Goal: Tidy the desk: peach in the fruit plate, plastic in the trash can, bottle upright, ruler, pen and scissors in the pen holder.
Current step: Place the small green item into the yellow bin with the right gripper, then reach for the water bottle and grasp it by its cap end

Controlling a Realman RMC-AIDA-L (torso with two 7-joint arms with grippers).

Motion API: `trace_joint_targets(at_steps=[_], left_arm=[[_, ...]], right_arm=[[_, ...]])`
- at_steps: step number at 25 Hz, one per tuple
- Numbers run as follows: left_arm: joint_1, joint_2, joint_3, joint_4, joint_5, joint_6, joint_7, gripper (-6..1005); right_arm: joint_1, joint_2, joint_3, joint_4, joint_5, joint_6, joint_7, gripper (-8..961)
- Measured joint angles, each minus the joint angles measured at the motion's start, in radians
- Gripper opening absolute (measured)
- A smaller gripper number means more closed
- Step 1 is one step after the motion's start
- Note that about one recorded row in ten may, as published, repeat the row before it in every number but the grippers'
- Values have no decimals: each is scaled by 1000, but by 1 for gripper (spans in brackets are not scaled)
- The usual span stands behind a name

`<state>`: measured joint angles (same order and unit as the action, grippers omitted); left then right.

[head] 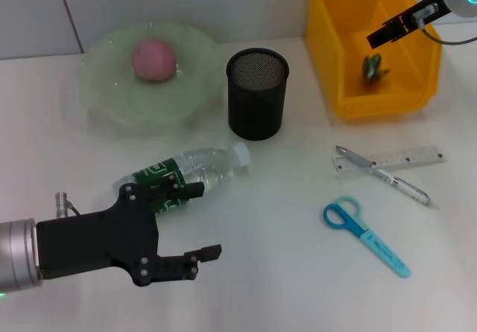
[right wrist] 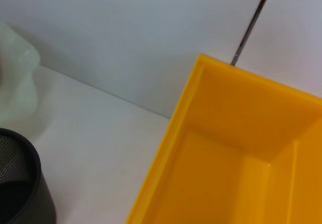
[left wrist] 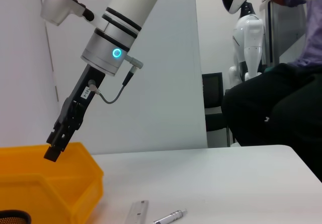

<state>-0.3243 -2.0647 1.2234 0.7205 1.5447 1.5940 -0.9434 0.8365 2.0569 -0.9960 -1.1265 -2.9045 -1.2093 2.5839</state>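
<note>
While open, left claw flanks bottle.

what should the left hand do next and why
Probably close in on the bottle and grip it to stand it up. It lies on its side on the table, and the open left hand hovers right beside it. The peach is in the fruit plate, the plastic in the trash can.
</note>
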Motion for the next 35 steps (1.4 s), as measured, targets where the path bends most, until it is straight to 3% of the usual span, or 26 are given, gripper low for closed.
trace_joint_targets(at_steps=[4,7,15,19,24,25,26,27,28,29,33,35], left_arm=[[3,0,-8,2,0,1,1,811],[5,0,-21,0,0,4,1,811],[19,0,-80,-1,0,39,2,811],[14,0,-123,11,-1,55,-46,811],[7,1,-145,55,3,41,-121,811],[-8,2,-145,111,25,-20,-232,811],[-9,2,-145,115,29,-25,-238,811],[-16,1,-142,143,50,-58,-288,811],[-25,-1,-137,191,91,-94,-337,810],[-25,-1,-137,191,91,-94,-337,810],[-54,-1,-80,275,158,-154,-420,810],[-86,-1,-48,298,222,-192,-465,810]], right_arm=[[-23,2,9,-33,76,-10,-35,609],[-84,0,15,-109,268,-44,-116,779],[-279,-8,28,-164,700,-179,-439,779],[-335,-6,58,-146,803,-229,-562,779],[-385,-14,178,-37,916,-379,-790,780],[-387,-17,213,-2,923,-410,-837,780],[-389,-20,248,33,924,-434,-882,780],[-391,-24,276,65,924,-462,-933,780],[-405,-41,327,144,920,-521,-1049,780],[-405,-41,327,144,920,-521,-1049,780],[-467,-81,365,272,921,-576,-1233,780],[-474,-86,368,289,919,-576,-1249,780]])
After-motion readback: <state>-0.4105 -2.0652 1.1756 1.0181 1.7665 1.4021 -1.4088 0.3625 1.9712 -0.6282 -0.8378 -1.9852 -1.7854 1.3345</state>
